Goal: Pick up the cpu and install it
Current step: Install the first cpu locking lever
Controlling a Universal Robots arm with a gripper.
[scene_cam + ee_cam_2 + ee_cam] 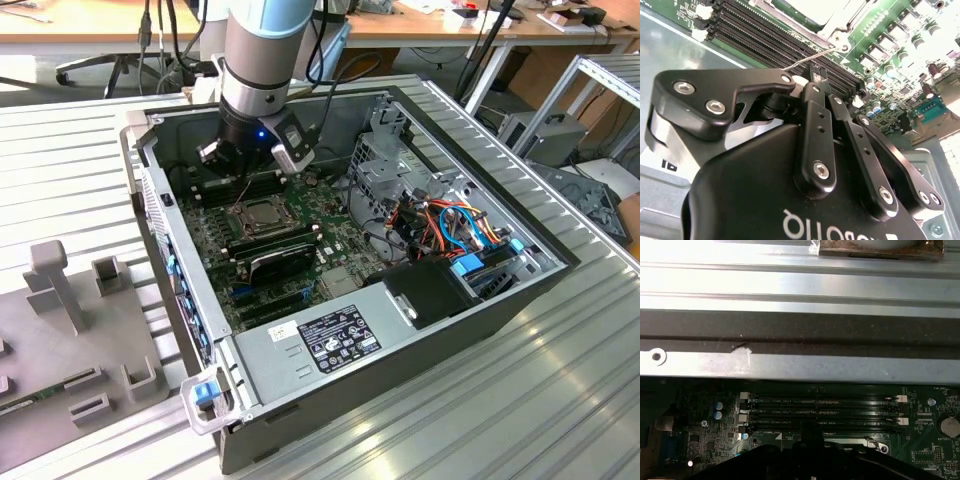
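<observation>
The cpu (262, 213), a small square chip with a dull silver top, lies flat in the metal-framed socket on the green motherboard (335, 250) inside the open computer case. In the second wrist view its pale top (807, 7) sits within the socket frame (840, 30). My gripper (243, 172) hangs just behind the socket, over the memory slots. Its black fingers meet at the tip (812, 77) beside the end of the thin wire socket lever (825, 54), which slants up from the socket (238, 195). The cpu itself is not in the gripper.
Black memory slots (820, 410) run beside the socket, with the case wall (800, 365) close behind them. Memory sticks (270, 245) lie in front of the socket. A drive cage (385, 170), coloured cables (450, 225) and the power supply (320, 340) crowd the exterior view's right. A grey fixture tray (60, 330) lies outside.
</observation>
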